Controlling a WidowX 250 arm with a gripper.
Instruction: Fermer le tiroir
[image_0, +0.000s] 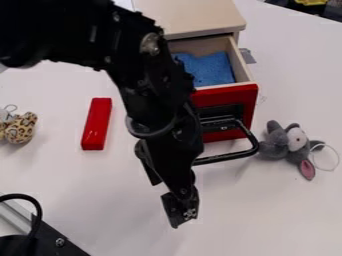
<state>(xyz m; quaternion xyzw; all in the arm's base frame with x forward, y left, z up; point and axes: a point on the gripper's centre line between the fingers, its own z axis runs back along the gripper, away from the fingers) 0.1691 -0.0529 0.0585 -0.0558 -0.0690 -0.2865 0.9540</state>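
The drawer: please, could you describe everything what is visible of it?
The drawer stands partly open in a pale cabinet. Its front is red, with a black plate and a black bar handle; its walls look like light wood. A blue, sponge-like piece lies inside. The arm hides part of the front; whether it touches the handle, I cannot tell.

The hand (166, 198) hangs down, fingers (181, 206) apart.

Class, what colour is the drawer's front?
The drawer front is red; it shows in the camera view.
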